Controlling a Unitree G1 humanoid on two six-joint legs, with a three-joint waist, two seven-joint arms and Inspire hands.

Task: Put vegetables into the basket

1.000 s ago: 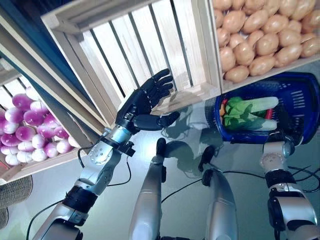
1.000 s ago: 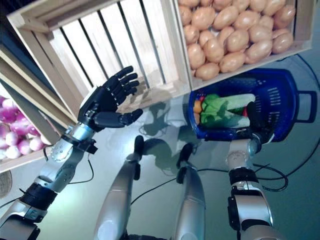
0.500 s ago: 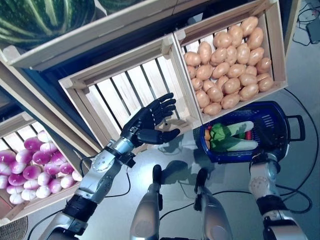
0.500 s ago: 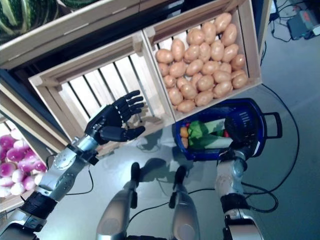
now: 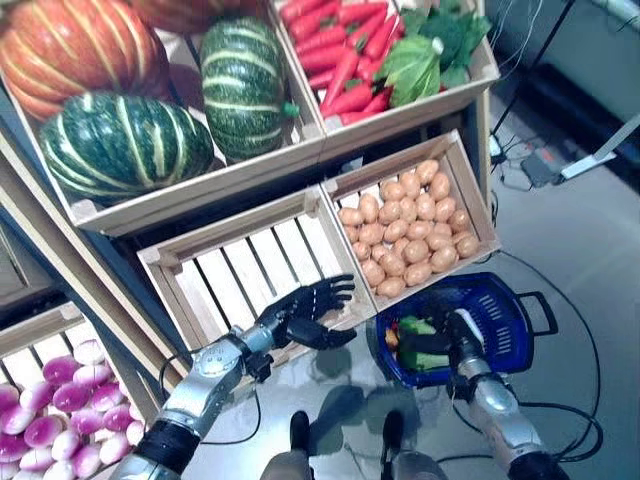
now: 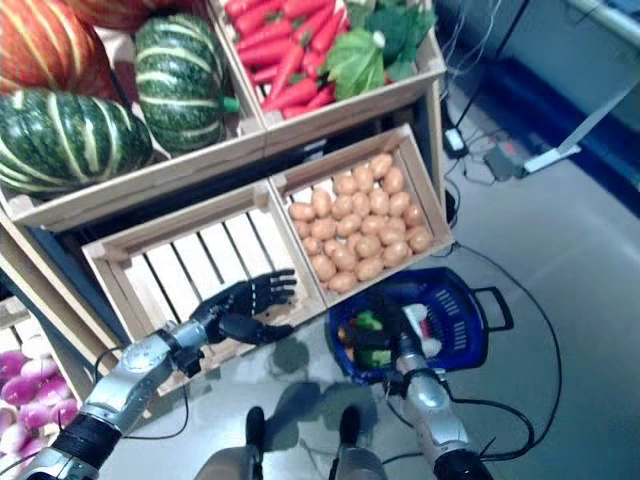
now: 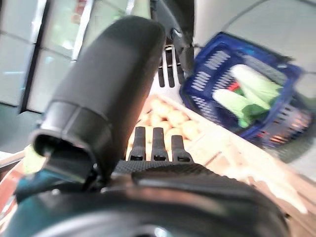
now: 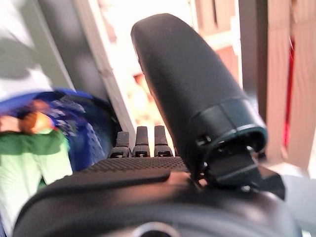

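Observation:
The blue basket point(image 5: 522, 311) stands on the floor below the potato crate, with leafy greens point(image 5: 416, 331) and something orange lying in it. My right hand point(image 5: 463, 330) is over the basket's middle. Its own wrist view shows the hand point(image 8: 143, 168) with straight fingers and nothing in it, the basket point(image 8: 94, 128) beside it. My left hand point(image 5: 300, 315) hovers open, fingers spread, in front of the empty wooden crate point(image 5: 240, 270), holding nothing. The left wrist view looks past that hand point(image 7: 143, 173) to the basket point(image 7: 222, 69) and its greens point(image 7: 247, 91).
A crate of potatoes point(image 5: 410, 230) sits just behind the basket. The shelf above holds carrots point(image 5: 340, 50), leafy greens point(image 5: 420, 50) and striped pumpkins point(image 5: 120, 140). Purple-white turnips point(image 5: 50, 410) fill a crate at the lower left. Cables lie on the floor at the right.
The camera has lifted and pulled back, so the whole picture shifted and the upper shelf came into view. Both hands are still open but have risen and shifted, the right one more.

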